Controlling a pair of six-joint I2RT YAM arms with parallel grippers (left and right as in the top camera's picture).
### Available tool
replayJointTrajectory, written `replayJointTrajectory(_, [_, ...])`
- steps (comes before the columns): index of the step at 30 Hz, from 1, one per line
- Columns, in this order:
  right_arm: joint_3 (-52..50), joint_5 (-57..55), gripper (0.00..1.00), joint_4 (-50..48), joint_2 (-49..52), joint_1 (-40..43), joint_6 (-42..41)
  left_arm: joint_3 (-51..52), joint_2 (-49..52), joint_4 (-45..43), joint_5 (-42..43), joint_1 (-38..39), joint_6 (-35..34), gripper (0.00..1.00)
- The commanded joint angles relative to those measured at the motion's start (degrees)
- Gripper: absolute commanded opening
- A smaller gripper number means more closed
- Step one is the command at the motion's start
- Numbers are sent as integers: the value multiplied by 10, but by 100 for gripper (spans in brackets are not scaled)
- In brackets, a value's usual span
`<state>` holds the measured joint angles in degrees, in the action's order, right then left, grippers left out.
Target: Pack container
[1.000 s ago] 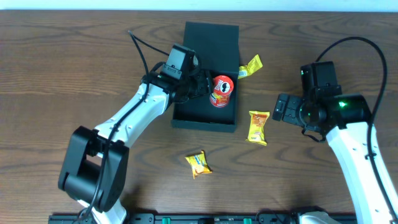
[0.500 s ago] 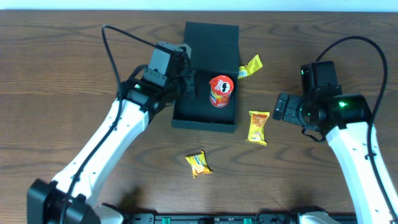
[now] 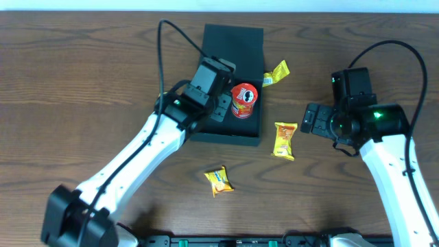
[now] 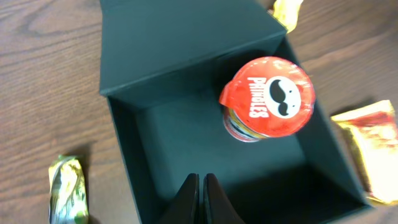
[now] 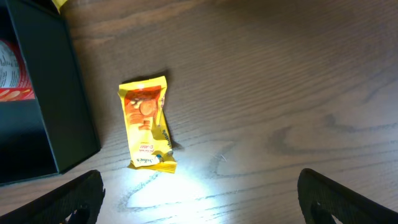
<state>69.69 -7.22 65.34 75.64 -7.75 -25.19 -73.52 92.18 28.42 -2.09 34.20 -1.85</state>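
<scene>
The container (image 3: 232, 45) is a dark box lying open, its lid flat toward the far side. A red can (image 3: 244, 100) stands upright in the right part of the container (image 4: 180, 134). My left gripper (image 3: 221, 108) hovers over the box's near-left part, beside the can (image 4: 268, 99) and apart from it. The left gripper (image 4: 200, 179) is shut, with nothing between its fingers. My right gripper (image 3: 312, 118) stands right of the box and is wide open (image 5: 200, 190). An orange-yellow snack packet (image 5: 147, 124) lies flat on the wood ahead of it.
The same packet (image 3: 285, 140) lies right of the box. A yellow packet (image 3: 276, 73) lies by the box's far right corner. Another packet (image 3: 219, 180) lies nearer the front edge. The brown wooden table (image 3: 82, 82) carries everything.
My left gripper has closed, and its arm has swung left and then back over the box. The can, the packets and the right arm have not moved.
</scene>
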Motion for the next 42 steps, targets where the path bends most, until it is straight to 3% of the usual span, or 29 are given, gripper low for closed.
replayJointTrajectory(1, [9,2,99,1,0,-10,5,-2,37,-21,-10,0,42,6])
replayJointTrajectory(17, [9,2,99,18,0,-10,4,-2,75,-103,108,0,-5,6])
replayJointTrajectory(27, [9,2,99,18,0,-10,4,-2,132,-111,114,0,-21,6])
replayJointTrajectory(42, [9,-3,99,17,0,-10,6,-9,120,-126,75,-1,-42,6])
